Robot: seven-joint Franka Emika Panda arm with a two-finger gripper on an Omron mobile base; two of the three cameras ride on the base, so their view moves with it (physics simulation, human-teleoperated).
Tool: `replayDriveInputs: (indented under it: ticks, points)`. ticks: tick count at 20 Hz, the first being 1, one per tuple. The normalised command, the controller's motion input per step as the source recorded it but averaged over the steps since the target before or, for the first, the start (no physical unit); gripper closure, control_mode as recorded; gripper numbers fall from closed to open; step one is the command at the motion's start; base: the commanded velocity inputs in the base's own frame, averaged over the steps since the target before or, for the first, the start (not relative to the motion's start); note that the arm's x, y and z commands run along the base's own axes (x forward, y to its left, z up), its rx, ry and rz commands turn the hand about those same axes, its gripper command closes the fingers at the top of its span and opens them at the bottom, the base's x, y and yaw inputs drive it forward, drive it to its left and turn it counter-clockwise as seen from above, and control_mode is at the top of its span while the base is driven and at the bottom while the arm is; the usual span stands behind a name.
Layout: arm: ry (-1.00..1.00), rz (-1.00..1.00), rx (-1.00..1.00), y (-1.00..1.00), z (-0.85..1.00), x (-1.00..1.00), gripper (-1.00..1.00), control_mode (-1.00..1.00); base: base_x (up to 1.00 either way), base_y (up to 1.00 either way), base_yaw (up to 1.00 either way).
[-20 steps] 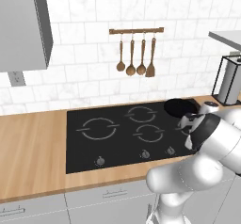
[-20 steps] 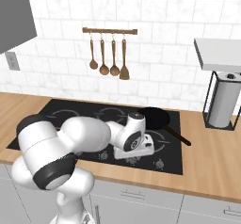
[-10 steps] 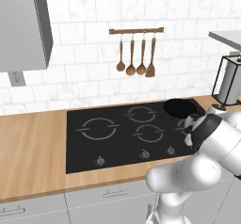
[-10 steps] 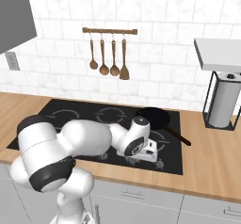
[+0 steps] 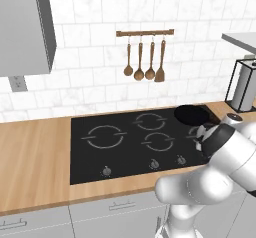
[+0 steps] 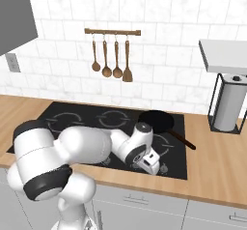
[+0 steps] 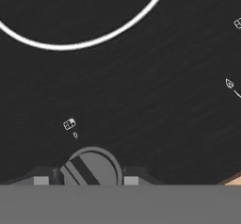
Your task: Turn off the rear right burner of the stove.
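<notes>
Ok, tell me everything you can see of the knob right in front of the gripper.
The knob is small, round and grey, with a raised straight bar across its face, angled diagonally in the hand view. It sits on the black glass stove, near its wooden-counter edge. The gripper's dark fingertips flank it at either side; contact cannot be judged.
</notes>
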Motion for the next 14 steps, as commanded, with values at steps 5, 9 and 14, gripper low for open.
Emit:
replayDriveInputs:
  ticks: [5, 9, 14]
  points:
    - [0.0, -0.8, 0.19, -0.34, -0.02, 0.0, 1.0, -1.0, 0.0, 0.0, 0.0]
    - [0.0, -0.76, 0.18, -0.3, -0.09, -0.25, 1.0, -1.0, 0.0, 0.0, 0.0]
    - [0.0, -0.01, 0.0, -0.01, 0.0, 0.0, 1.0, -1.0, 0.0, 0.0, 0.0]
